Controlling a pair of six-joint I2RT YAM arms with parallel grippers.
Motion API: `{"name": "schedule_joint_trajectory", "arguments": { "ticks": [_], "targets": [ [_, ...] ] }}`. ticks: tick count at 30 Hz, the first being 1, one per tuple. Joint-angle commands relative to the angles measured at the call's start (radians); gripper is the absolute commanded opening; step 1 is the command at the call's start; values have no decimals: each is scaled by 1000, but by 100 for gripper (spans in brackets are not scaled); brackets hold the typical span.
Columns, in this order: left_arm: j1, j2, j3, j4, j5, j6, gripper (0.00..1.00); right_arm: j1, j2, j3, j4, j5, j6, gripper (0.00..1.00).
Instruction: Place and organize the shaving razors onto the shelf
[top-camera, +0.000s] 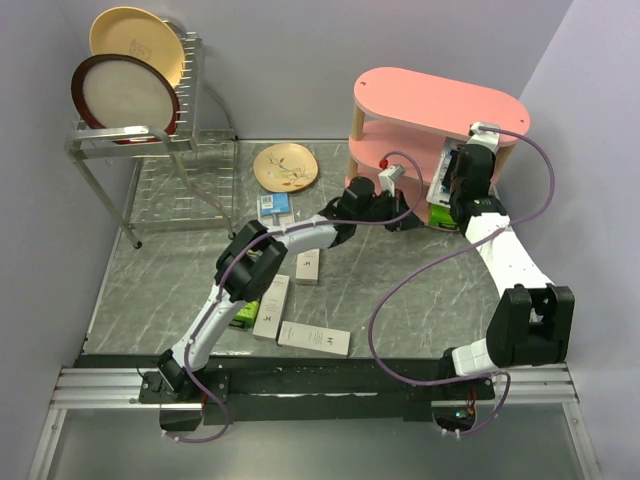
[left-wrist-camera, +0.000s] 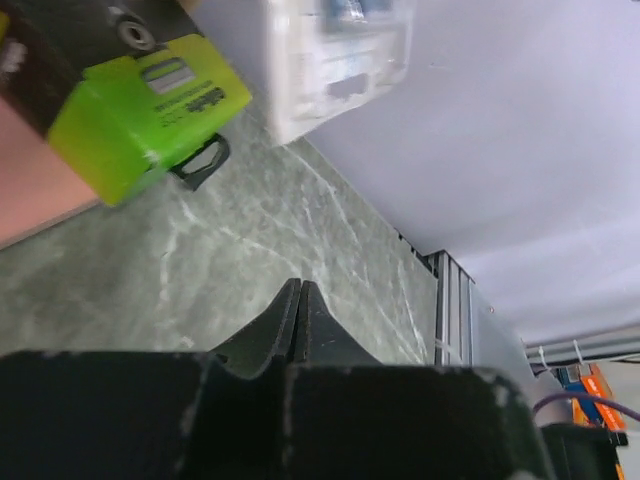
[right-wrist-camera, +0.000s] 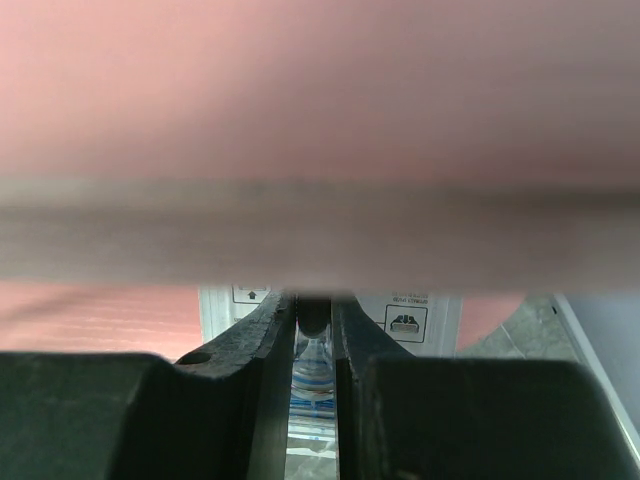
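Observation:
The pink shelf (top-camera: 440, 100) stands at the back right. My right gripper (top-camera: 450, 180) reaches under its upper board and is shut on a blue-white blister card razor pack (right-wrist-camera: 315, 365); the pink board (right-wrist-camera: 320, 100) fills that view above the fingers. A black-and-lime-green box (top-camera: 437, 213) rests on the bottom tier; in the left wrist view this box (left-wrist-camera: 140, 110) lies just ahead, with the blister card (left-wrist-camera: 340, 50) beside it. My left gripper (top-camera: 408, 217) hovers just before the shelf, shut and empty (left-wrist-camera: 300, 285). On the table lie another blister card (top-camera: 273, 207), three white boxes (top-camera: 308, 266) (top-camera: 271, 305) (top-camera: 314, 338) and a green box (top-camera: 243, 315).
A metal wire dish rack (top-camera: 150, 150) holding two plates stands at the back left. A small patterned plate (top-camera: 286, 166) lies on the table between rack and shelf. Walls close in behind and on the right.

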Motion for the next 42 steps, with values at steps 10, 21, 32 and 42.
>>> {"name": "schedule_joint_trajectory", "arguments": {
  "ticks": [10, 21, 32, 42],
  "targets": [
    [-130, 161, 343, 62, -427, -28, 12, -10, 64, 114, 35, -8, -12, 15],
    [-147, 176, 369, -39, -519, 22, 1, -11, 88, 127, 36, -12, 0, 15],
    [-149, 204, 409, -10, -587, 53, 1, -8, 94, 150, 15, -6, 6, 56],
    [-149, 187, 403, -4, -577, 55, 1, -10, -62, 160, -138, -17, 33, 80]
  ]
}}
